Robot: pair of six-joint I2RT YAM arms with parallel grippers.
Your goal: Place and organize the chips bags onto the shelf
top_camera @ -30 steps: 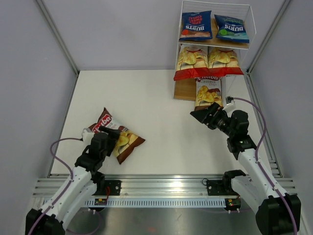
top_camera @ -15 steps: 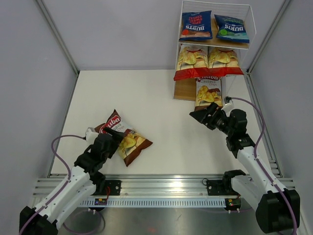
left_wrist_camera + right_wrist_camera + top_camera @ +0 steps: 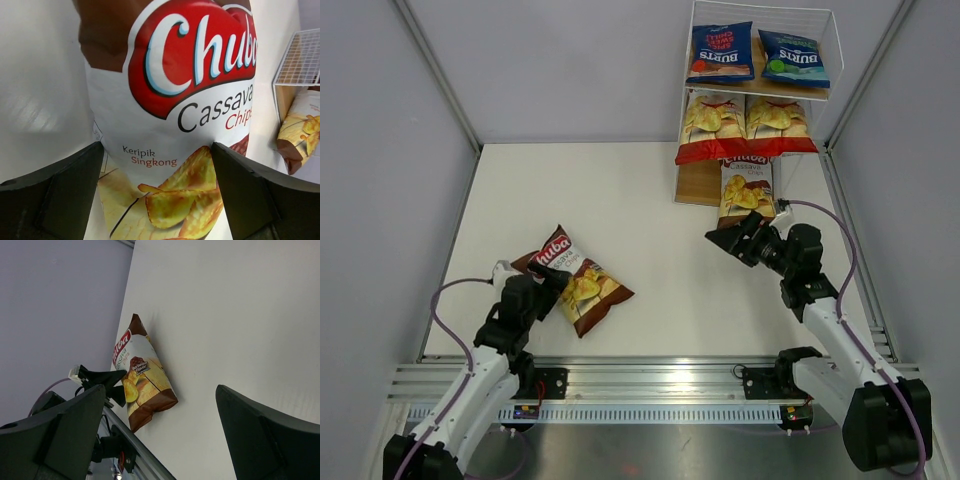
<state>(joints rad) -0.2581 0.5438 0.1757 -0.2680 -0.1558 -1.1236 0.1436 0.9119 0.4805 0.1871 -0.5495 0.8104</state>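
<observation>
A brown Chuba bag point(image 3: 578, 282) lies flat on the white table at the near left. It fills the left wrist view point(image 3: 170, 100) and also shows in the right wrist view point(image 3: 142, 380). My left gripper point(image 3: 552, 284) is open, with its fingers on either side of the bag's middle. The shelf point(image 3: 698, 182) stands at the far right. It holds two blue Burts bags point(image 3: 722, 52) on top, two red-and-white bags point(image 3: 708, 125) in the middle and one brown Chuba bag point(image 3: 747, 190) on the lowest tier. My right gripper point(image 3: 730, 238) is open and empty, just in front of the shelf.
Grey walls enclose the table on three sides. A metal rail point(image 3: 650, 385) runs along the near edge by the arm bases. The lowest shelf tier has bare wood point(image 3: 696, 185) left of its brown bag. The shelf corner shows in the left wrist view point(image 3: 300, 55).
The brown bag on the table has slid right and turned, pushed along with my left gripper. My right gripper has edged slightly left.
</observation>
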